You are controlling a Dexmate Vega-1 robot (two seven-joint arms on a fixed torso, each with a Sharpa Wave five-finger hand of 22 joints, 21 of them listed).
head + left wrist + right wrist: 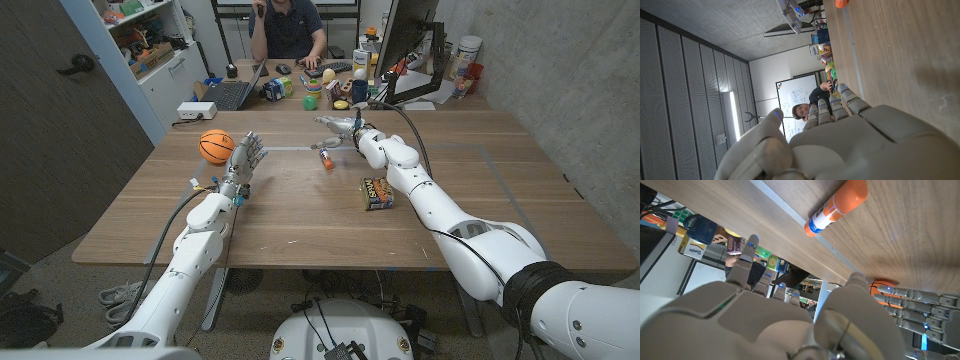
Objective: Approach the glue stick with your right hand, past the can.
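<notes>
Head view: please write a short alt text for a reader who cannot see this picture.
The robot's right hand reaches across a wooden table, open, close to an orange glue stick lying there, with a can lying beside its forearm. The left hand stands open next to a small basketball; a person sits at a cluttered desk behind.

R hand (340, 126) sits just beside the glue stick (325, 158), bare wood between them, nothing in the gap. Can (377, 193) lies near the R forearm, on the robot's side of the hand. Basketball (216, 146) and L hand (243, 158) well apart to the left. Clutter (335, 92) crowds the table's (300, 225) far edge behind the hand.
</notes>
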